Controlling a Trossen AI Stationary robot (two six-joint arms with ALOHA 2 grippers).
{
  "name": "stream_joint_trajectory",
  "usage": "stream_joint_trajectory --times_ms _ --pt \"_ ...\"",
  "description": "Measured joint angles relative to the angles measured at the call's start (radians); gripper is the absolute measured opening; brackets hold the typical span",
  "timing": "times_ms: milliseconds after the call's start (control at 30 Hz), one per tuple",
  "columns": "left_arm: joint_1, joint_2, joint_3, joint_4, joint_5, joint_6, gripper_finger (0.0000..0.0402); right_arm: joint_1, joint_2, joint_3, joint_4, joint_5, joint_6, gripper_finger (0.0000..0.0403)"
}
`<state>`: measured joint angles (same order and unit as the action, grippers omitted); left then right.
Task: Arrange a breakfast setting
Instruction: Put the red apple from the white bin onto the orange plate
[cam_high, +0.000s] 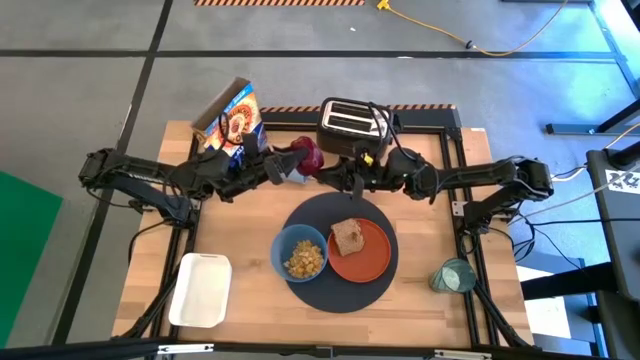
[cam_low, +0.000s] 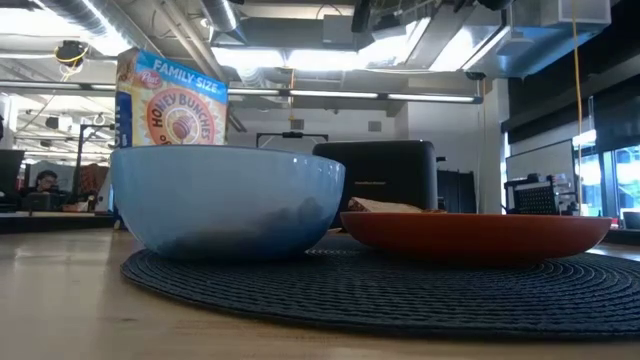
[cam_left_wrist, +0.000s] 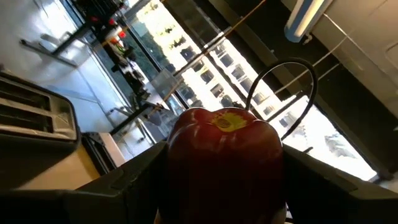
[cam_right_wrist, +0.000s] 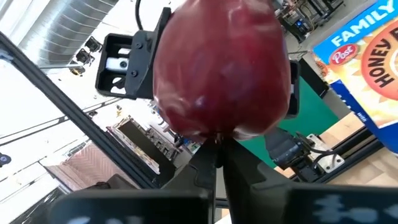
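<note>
Fruit hangs above the surface by the toaster, clamped in the left gripper. Right gripper, jaws shut and empty, should reopen before taking it.

high view looks straight down on the whole table. low view sits at tabletop level, close behind the bowl and plate. both wrist views face the apple close up from opposite sides.
</note>
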<state>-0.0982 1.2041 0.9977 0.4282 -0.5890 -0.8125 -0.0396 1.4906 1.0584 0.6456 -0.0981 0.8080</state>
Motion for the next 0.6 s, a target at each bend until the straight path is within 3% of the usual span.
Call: stream_joint_trajectory --times_ms 233,433,600 --pt "0.000 0.000 0.000 -0.001 0.025 -0.038 0.0271 0.001 0.000 0.000 0.002 -0.008 -0.013 0.0004" --pt "0.000 0.000 0.000 -0.012 0.039 0.052 0.0293 0.000 -0.001 0.000 -0.015 -0.041 -0.004 0.0002" --pt "-0.002 -0.009 0.000 -0.060 0.068 0.160 0.0327 -0.001 -0.071 0.000 -0.254 -0.079 -0.008 0.0001"
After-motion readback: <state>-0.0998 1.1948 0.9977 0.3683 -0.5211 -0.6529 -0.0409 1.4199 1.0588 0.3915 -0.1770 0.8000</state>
